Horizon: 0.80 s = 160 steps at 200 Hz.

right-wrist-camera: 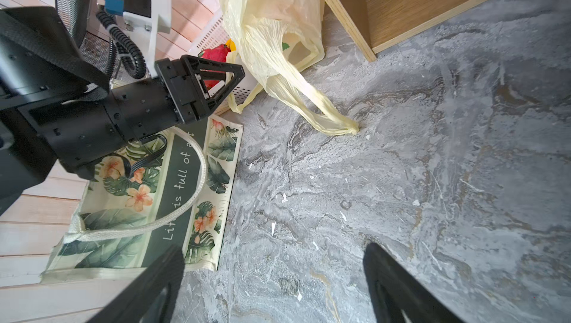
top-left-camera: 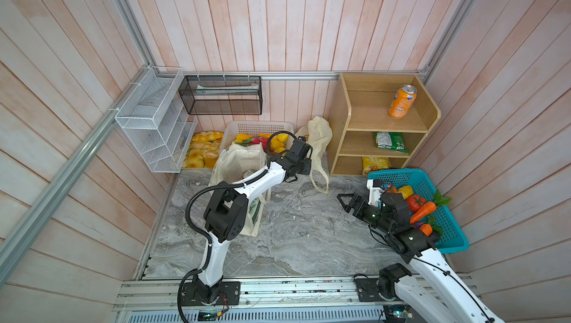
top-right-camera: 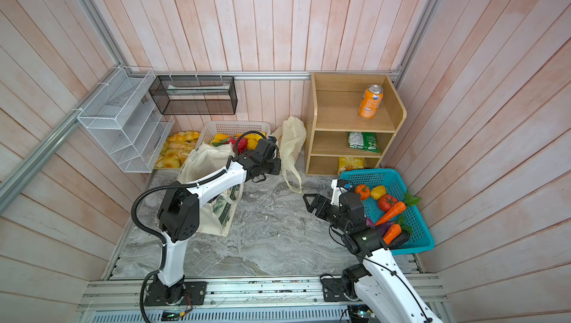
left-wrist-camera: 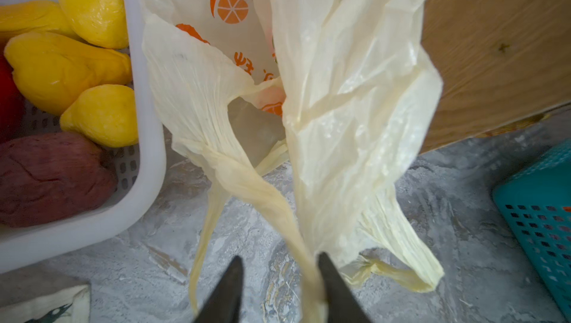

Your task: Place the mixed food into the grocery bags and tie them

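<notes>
Left claw (left-wrist-camera: 279, 259): half-closed about a bag (left-wrist-camera: 349, 96) handle; I cannot tell if it pinches. Likely meant to lift the mouth open.
Right claw (right-wrist-camera: 275, 275): spread, empty, over the table.
Carrots (top-left-camera: 423, 211): in teal basket (top-left-camera: 449, 225), well apart from bag.
Tote (top-left-camera: 241, 160): upright under left arm.

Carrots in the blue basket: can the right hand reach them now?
Probably yes. The carrots lie uncovered on top in the teal basket, right beside the right arm. But the open right hand points away over the table, so it must turn back first.
</notes>
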Available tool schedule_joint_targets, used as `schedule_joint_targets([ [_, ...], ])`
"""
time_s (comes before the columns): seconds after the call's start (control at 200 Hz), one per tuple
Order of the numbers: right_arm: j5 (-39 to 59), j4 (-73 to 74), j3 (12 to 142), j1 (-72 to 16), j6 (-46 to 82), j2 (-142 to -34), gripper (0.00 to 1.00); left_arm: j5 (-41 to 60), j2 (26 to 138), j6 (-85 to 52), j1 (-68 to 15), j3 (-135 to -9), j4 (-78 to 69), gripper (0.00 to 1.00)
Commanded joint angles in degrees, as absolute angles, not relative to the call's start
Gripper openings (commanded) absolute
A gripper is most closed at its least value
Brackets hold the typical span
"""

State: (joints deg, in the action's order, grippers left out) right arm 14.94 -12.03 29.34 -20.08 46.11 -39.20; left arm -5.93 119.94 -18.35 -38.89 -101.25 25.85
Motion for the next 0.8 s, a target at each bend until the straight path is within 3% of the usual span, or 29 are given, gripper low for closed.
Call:
schedule_joint_targets([
  [0.0,15.6,-13.0,30.1,-19.8,45.8,-38.6,0.91,-6.6,120.0,-17.0,-38.7,-102.0,26.6,0.07],
  [0.035,15.6,-13.0,30.1,-19.8,45.9,-38.5,0.91,-5.9,119.0,-17.1,-38.7,-100.6,26.2,0.00],
  [0.28,18.2,-12.2,29.9,-19.8,45.9,-38.2,0.88,9.5,103.5,-20.0,-40.0,-85.2,21.9,0.00],
  [0.435,19.3,-10.7,31.0,-19.9,45.3,-40.2,0.85,14.3,93.6,-22.8,-41.3,-75.5,19.0,0.00],
  [0.695,21.5,-8.5,34.5,-21.8,44.5,-45.5,0.82,16.8,88.3,-22.5,-41.3,-73.5,19.7,0.00],
  [0.795,19.2,-9.4,35.6,-24.0,43.6,-46.5,0.85,17.2,88.3,-22.5,-41.3,-73.9,19.9,0.00],
])
